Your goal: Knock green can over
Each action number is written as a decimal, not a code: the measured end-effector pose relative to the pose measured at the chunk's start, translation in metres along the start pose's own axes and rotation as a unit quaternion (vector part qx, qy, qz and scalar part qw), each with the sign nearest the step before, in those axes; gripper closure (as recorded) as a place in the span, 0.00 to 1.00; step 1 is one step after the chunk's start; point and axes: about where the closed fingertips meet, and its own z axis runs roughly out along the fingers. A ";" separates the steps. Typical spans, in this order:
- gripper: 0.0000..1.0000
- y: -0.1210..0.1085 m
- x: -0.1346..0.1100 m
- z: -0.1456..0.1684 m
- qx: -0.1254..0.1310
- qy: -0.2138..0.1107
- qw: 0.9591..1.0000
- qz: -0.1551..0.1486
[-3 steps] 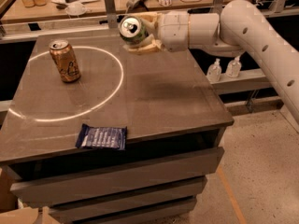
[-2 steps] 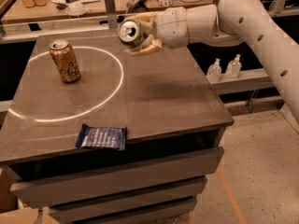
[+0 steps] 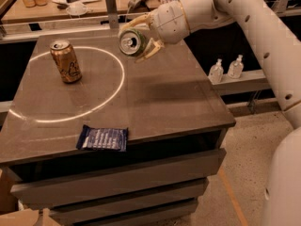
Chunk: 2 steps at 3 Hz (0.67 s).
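Table [image 3: 188, 102]: gripper [image 3: 133, 42] holding tipped can [image 3: 128, 41] over the middle; upright can [image 3: 66, 61] at 10 o'clock; packet [image 3: 102, 138] at 7 o'clock, near front edge

No writing, brand or number can be read anywhere. The gripper [image 3: 135, 41] is over the middle of the bench [image 3: 178, 102], its fingers closed around the green can [image 3: 129, 42]. The can is tilted with its silver top toward the camera, and neither the top nor the strip of green side carries lettering that can be made out. Left of the gripper, the gold-brown can [image 3: 66, 61] has a dark emblem on its side that cannot be read. Nearer the camera than the gripper, the dark blue packet [image 3: 103, 138] bears pale print, also unreadable. To the gripper's right, off the bench, the small clear bottles [image 3: 216, 71] show no legible label.
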 end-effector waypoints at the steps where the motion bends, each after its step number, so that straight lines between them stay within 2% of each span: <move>1: 1.00 0.006 -0.002 0.001 -0.034 -0.004 0.999 -0.028; 2: 1.00 0.008 -0.003 0.002 -0.039 -0.006 0.999 -0.031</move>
